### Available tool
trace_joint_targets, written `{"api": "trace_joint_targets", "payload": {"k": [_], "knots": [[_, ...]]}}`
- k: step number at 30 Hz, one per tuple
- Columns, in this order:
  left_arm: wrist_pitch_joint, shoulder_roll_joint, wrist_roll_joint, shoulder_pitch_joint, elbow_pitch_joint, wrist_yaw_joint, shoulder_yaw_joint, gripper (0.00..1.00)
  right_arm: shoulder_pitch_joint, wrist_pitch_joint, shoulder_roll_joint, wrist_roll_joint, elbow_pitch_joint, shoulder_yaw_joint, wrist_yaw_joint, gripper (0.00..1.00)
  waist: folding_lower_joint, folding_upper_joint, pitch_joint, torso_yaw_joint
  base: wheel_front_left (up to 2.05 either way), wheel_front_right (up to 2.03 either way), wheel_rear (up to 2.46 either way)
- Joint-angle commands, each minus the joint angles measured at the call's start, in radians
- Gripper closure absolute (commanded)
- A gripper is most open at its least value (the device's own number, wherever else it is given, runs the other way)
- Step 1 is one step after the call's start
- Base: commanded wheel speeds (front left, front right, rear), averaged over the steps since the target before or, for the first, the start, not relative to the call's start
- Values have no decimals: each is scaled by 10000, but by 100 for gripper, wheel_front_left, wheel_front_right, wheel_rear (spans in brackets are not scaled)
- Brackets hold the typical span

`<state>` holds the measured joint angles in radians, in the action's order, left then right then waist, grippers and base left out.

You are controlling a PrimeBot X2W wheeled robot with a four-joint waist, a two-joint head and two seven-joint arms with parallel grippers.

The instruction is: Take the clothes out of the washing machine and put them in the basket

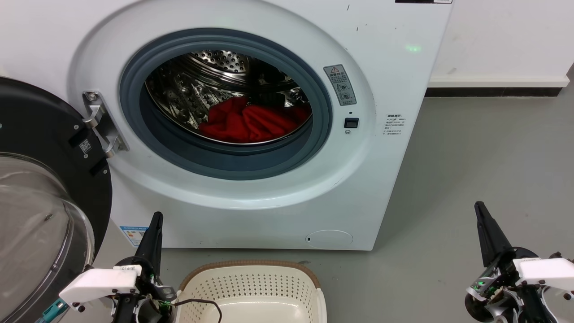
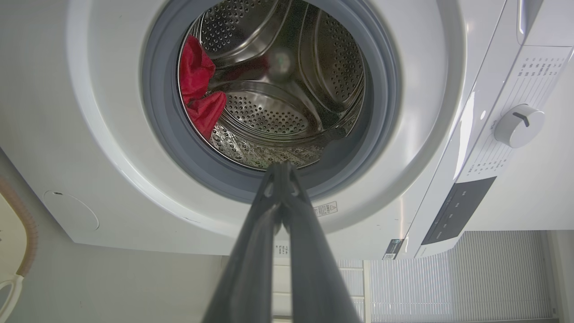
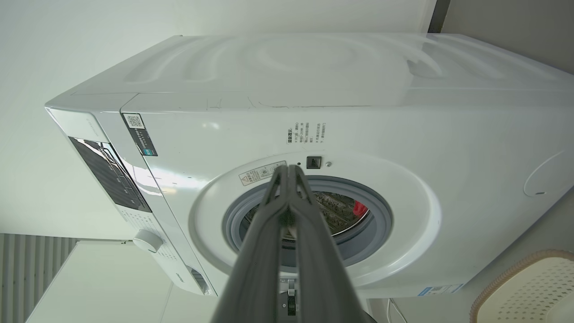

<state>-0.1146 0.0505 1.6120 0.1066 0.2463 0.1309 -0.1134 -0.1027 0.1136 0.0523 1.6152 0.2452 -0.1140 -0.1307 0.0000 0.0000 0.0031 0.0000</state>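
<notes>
Head view: the washing machine (image 1: 394,67) fills the upper half of the frame, its porthole (image 1: 233,161) facing the robot.
Door (image 1: 49,148): swung wide at the left edge, out of the porthole's way, so the reach in looks unobstructed.
Clothes (image 1: 251,123): a red heap low in the steel drum (image 1: 215,63), centre of the frame, slumped toward the drum's lower right; none is in the basket yet.
Basket (image 1: 251,264): bottom centre, on the floor (image 1: 471,157) just before the machine and below the porthole, likely so a pulled garment has a short way to travel.
Left gripper (image 1: 156,220): lower left, just beside the basket, fingers pressed together and holding nothing; its wrist view looks straight into the drum.
Right gripper (image 1: 480,208): lower right, well apart from the machine, fingers likewise closed and empty.
Step in hand: judged to be the very start; a gripper must part its fingers before reaching for the heap.
</notes>
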Motion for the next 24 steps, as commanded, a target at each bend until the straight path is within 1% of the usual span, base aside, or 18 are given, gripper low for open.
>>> {"api": "trace_joint_targets", "payload": {"k": [1, 13, 14, 17, 24], "knots": [[-12, -11, 16, 56, -9, 19, -24, 100, -130, 2, -35, -57, 12, 5, 0, 100, 0, 0, 0, 0, 0, 0, 0], [-14, -11, 16, 56, -9, 19, -24, 100, -130, 2, -35, -55, 12, 5, 0, 100, 0, 0, 0, 0, 0, 0, 0], [3, 0, 0, 1, -1, 0, 1, 0, 0, -3, 0, 0, -1, 0, 0, 0, 0, 0, 0, 0, 0, 0, 0], [8, -10, 0, -80, 121, -2, 28, 0, 89, -11, -2, 3, 110, 10, 0, 0, 0, 0, 0, 0, 0, 0, 0], [375, -4, -209, 25, 38, -2, 403, 0, 203, -378, -4, -184, -164, 145, 0, 0, 0, 0, 5, -24, 0, 0, 0]]}}
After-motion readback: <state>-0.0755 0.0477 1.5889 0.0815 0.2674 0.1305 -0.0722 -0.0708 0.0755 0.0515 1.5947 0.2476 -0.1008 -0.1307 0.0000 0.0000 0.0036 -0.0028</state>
